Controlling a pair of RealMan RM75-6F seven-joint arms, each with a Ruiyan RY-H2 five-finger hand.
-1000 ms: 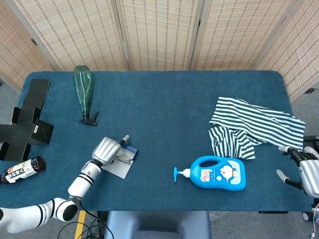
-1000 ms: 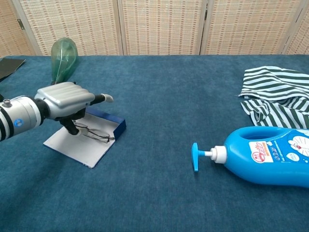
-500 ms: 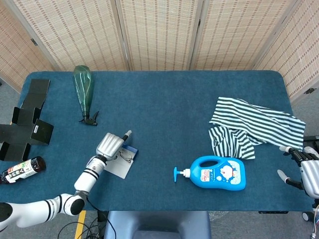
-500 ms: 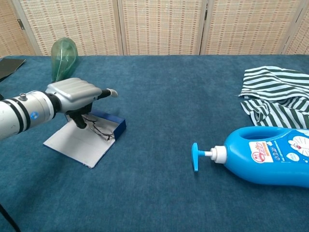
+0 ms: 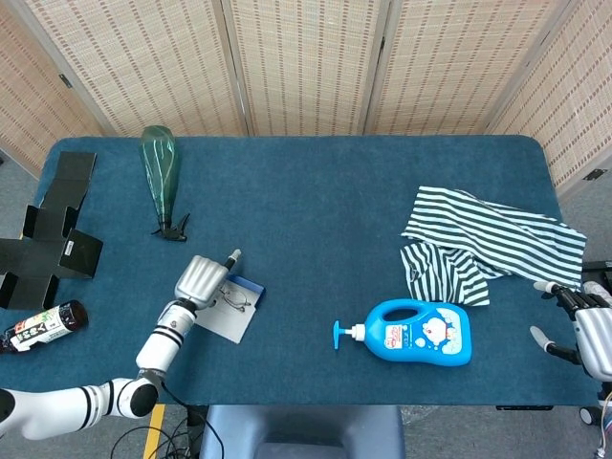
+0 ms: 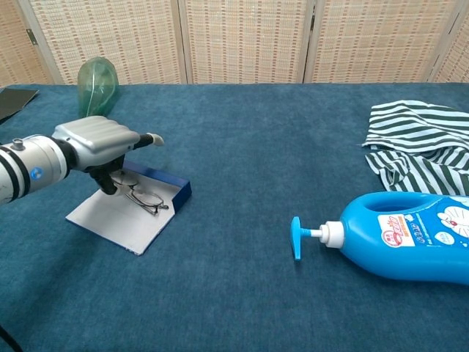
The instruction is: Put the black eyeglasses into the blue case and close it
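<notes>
Left hand (image 6: 99,147) curled over eyeglasses (image 6: 143,197) in the open blue case (image 6: 132,211), table's 8 o'clock; grip unclear. Seat frames flat before folding lid. Right hand (image 5: 585,330) spread, idle.

No text can be read with certainty; the blue detergent bottle (image 6: 410,238) label's print is illegible.

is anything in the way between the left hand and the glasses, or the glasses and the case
Nothing visible is. The left hand is right over the black eyeglasses, which already lie in the open blue case. Whether its fingers touch them can't be told. The detergent bottle lies far off.
</notes>
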